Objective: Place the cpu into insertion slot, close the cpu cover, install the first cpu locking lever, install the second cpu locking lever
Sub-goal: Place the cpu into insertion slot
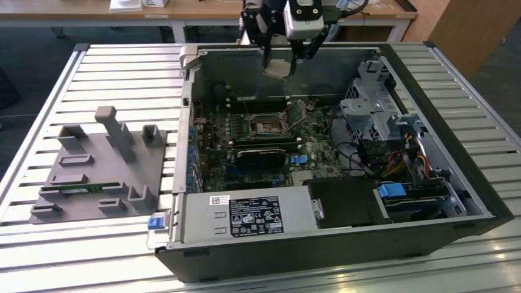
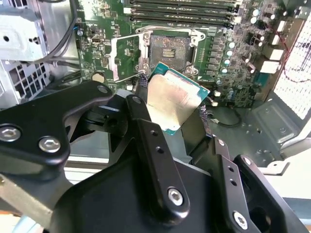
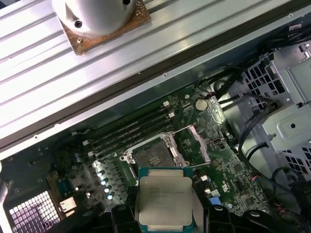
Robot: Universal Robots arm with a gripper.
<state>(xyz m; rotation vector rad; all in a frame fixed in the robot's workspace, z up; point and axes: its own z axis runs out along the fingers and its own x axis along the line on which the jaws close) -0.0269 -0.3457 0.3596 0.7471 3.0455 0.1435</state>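
My gripper [image 1: 282, 60] is shut on the cpu [image 1: 277, 69], a small square chip with a pale metal face, and holds it in the air over the far end of the open computer case. In the second wrist view the cpu [image 2: 175, 99] [image 3: 165, 198] sits tilted between the black fingers [image 2: 143, 121]. Below it the insertion slot [image 2: 170, 48] [image 3: 149, 158] [image 1: 267, 126] lies bare on the green board. The cpu cover [image 2: 125, 58] [image 3: 193, 144] stands swung open beside the slot. The locking levers are thin but can be made out.
A grey fixture block [image 1: 106, 165] lies on the slatted table at the exterior view's left. Inside the case are a long black card [image 1: 260, 155], a metal drive cage [image 1: 374, 116] with cables, and a labelled box [image 1: 248, 217]. The case walls [image 1: 191, 91] surround the board.
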